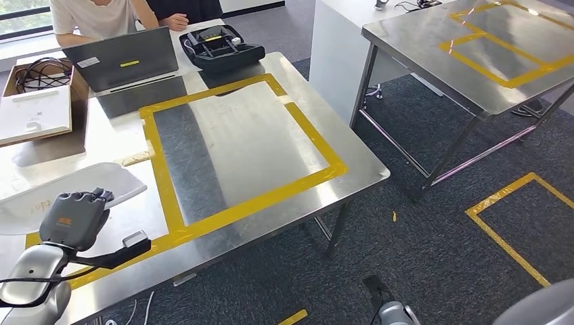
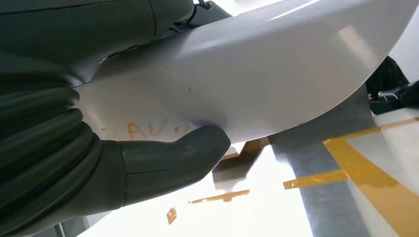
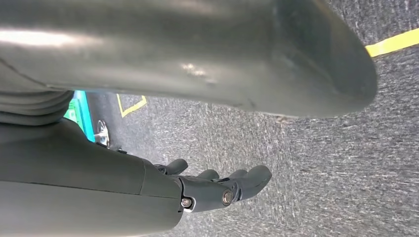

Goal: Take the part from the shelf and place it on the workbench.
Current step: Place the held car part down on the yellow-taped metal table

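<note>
The part (image 1: 64, 191) is a white, curved, smooth shell, lying low over the left end of the steel workbench (image 1: 352, 177), just outside the yellow tape frame (image 1: 238, 206). My left hand (image 1: 73, 218) holds its near edge, fingers on top. In the left wrist view the thumb (image 2: 173, 163) presses against the underside of the part (image 2: 257, 74), which carries faint orange lettering. Whether the part touches the tabletop I cannot tell. My right hand (image 3: 217, 185) hangs over the carpet, fingers loosely apart with nothing in them.
At the back of the bench stand a grey laptop (image 1: 122, 57), a black case (image 1: 220, 47) and a cardboard box (image 1: 37, 101), with a person (image 1: 101, 17) seated behind. A second steel table (image 1: 474, 61) stands to the right. Yellow tape (image 1: 514, 230) marks the carpet.
</note>
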Controlling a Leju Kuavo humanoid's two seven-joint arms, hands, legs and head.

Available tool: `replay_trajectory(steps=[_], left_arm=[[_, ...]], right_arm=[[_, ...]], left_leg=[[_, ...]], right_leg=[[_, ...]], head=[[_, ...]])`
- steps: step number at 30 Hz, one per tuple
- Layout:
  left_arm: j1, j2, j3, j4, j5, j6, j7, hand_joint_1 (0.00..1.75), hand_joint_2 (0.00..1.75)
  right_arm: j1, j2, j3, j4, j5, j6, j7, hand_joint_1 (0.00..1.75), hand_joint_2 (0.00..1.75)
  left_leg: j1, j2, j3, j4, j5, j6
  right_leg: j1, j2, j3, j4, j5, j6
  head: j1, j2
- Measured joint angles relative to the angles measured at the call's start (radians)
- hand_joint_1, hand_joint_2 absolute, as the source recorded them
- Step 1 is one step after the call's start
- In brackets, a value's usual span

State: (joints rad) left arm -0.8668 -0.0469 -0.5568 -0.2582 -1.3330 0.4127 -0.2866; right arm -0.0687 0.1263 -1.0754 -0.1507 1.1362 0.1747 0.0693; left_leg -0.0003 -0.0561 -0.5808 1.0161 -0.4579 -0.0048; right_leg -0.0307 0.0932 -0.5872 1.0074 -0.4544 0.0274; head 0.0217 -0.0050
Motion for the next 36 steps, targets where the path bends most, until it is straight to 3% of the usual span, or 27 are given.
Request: replay_trajectory(steps=[6, 10, 17, 21, 29, 36], left_arm=[[0.02, 0.005, 0.0, 0.009, 0.013, -0.023, 0.004, 1.75, 1.75], [0.038, 0.019, 0.0, 0.014, 0.023, -0.026, 0.019, 0.0, 1.75], [0.069, 0.047, 0.0, 0.016, 0.03, 0.014, 0.041, 0.0, 1.75], [0.073, 0.058, 0.0, 0.019, 0.039, -0.017, 0.062, 0.0, 0.0], [0.044, 0.123, 0.0, 0.021, -0.015, -0.02, 0.153, 0.0, 0.0], [-0.158, 0.215, 0.002, 0.013, -0.032, -0.092, 0.169, 0.0, 0.0]], right_arm=[[0.006, -0.001, 0.0, 0.0, -0.001, 0.008, -0.036, 0.0, 0.0], [0.012, -0.001, 0.0, 0.0, 0.002, 0.008, -0.051, 0.0, 0.0], [0.016, -0.002, 0.002, 0.0, 0.009, 0.009, -0.059, 0.0, 0.0], [0.016, -0.002, 0.003, 0.0, 0.015, 0.009, -0.055, 0.0, 0.0], [0.016, -0.001, 0.019, 0.0, 0.039, 0.011, -0.041, 0.0, 0.0], [0.012, 0.007, 0.027, 0.0, 0.046, 0.011, -0.039, 0.0, 0.0]], left_leg=[[0.0, 0.0, 0.0, 0.0, 0.0, 0.0], [0.0, 0.0, 0.0, 0.0, 0.0, 0.0], [0.0, 0.0, -0.001, 0.0, 0.0, 0.0], [0.0, 0.0, 0.0, 0.0, 0.0, 0.0], [0.0, 0.0, -0.001, 0.0, 0.001, -0.001], [-0.005, -0.001, -0.006, 0.006, 0.001, 0.003]], right_leg=[[0.0, 0.0, 0.0, 0.0, 0.0, 0.0], [0.0, 0.0, 0.0, 0.0, 0.0, 0.0], [0.0, -0.001, 0.0, 0.0, 0.0, 0.0], [0.0, -0.001, 0.0, 0.0, 0.0, 0.0], [0.0, -0.001, -0.001, 0.001, 0.0, 0.0], [-0.004, 0.0, -0.004, 0.0, 0.003, 0.005]], head=[[0.0, 0.0], [0.0, 0.0], [0.0, 0.0], [0.0, 0.0], [0.0, 0.0], [0.0, 0.0]])
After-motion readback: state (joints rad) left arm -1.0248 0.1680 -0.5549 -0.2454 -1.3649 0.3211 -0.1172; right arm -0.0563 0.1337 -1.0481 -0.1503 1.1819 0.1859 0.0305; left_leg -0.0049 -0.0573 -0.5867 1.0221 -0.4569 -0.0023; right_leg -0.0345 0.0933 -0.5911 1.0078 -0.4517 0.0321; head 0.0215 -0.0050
